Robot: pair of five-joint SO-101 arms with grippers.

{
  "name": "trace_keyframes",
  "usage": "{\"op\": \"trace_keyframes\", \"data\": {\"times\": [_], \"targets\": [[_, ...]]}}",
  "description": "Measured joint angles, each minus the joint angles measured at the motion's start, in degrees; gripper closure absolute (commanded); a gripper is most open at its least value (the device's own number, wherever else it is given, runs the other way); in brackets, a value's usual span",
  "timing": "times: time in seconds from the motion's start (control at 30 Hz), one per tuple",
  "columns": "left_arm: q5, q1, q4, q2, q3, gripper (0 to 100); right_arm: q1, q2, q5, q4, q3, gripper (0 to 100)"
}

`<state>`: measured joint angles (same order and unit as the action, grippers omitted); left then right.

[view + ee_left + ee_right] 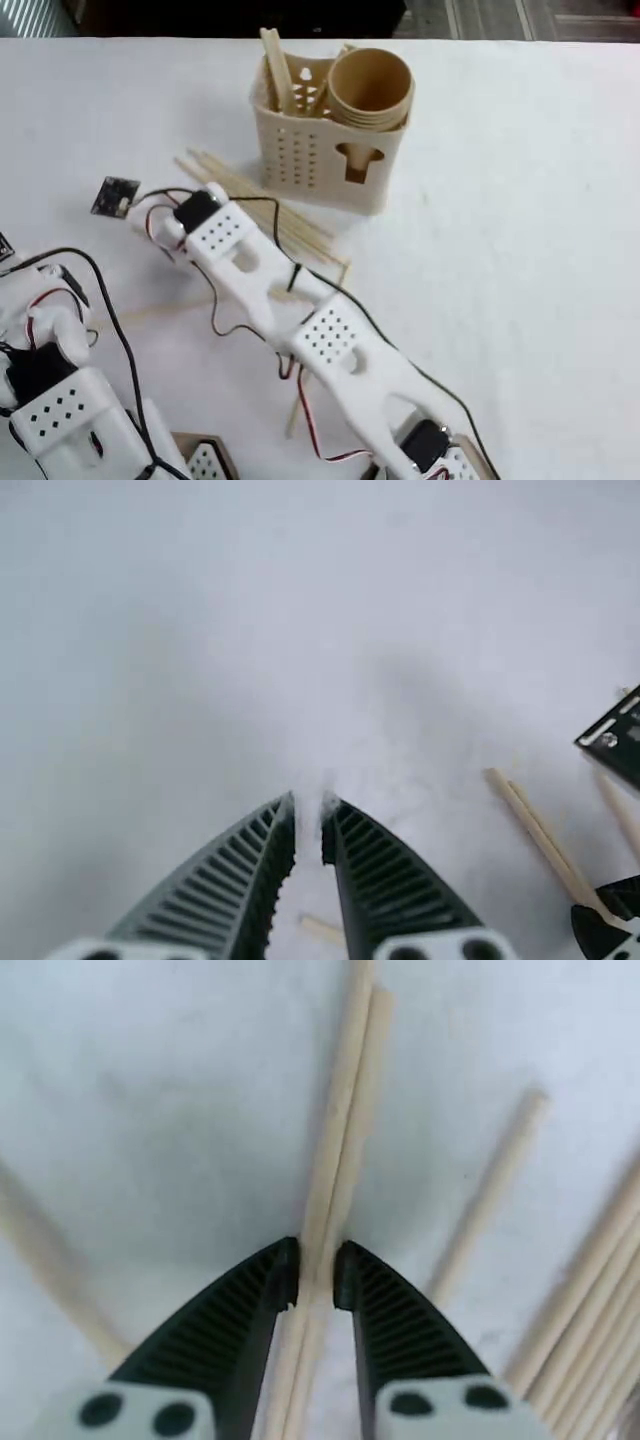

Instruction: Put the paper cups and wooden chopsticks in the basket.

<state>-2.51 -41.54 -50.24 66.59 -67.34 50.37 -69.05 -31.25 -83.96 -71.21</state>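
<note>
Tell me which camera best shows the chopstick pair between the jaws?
The right wrist view: the pair runs straight between its end effector's jaws, close up. In the high view the arm hides that spot; other chopsticks lie beside the basket. The left wrist view catches a few chopstick ends.

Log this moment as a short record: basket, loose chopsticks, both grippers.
basket: upright, holds stacked paper cups and stored chopsticks
loose chopsticks: bundle flat on the table, on the arms' side of the basket
right gripper: shut on chopstick pair lying on the table
left gripper: shut, empty, over bare table
</note>
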Motion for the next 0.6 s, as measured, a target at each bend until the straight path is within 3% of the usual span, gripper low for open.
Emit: {"op": "trace_keyframes", "data": {"times": [0.6], "targets": [[0.0, 0.0, 0.0, 0.0, 0.0, 93, -1.76, 2.99, -0.53, -14.15, -9.76, 98.1]]}}
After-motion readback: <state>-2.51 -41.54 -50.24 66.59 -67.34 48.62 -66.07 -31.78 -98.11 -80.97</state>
